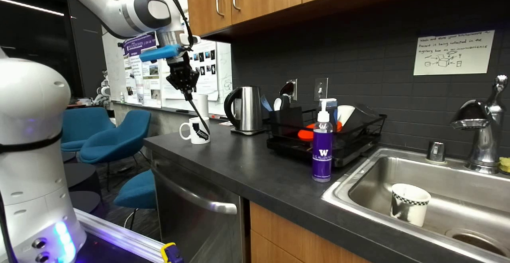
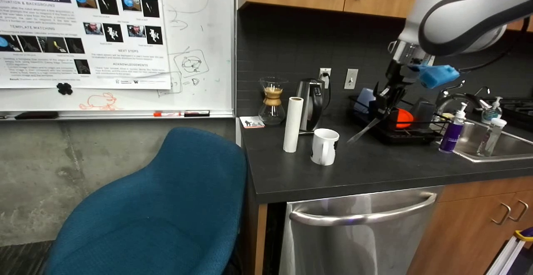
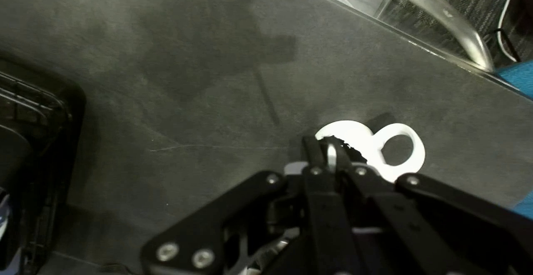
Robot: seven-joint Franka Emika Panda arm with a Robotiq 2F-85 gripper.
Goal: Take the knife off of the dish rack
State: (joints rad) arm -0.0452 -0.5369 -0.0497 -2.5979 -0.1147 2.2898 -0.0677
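1 knife (image 2: pixel 364 131) in grpr (image 1: pixel 187 94) | tip dn | long axis slanted

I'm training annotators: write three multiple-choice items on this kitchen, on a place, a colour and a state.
1. Where is the checker-rimmed cup? A) on a chair B) in the sink C) beside the kettle
2. Main colour of the pump bottle by the dish rack? A) purple B) yellow C) green
3. The knife's state? A) lying loose B) in the sink C) held by the gripper
Answers: 1 B, it shows inside the sink; 2 A, purple in both exterior views; 3 C, it slants down from the gripper.
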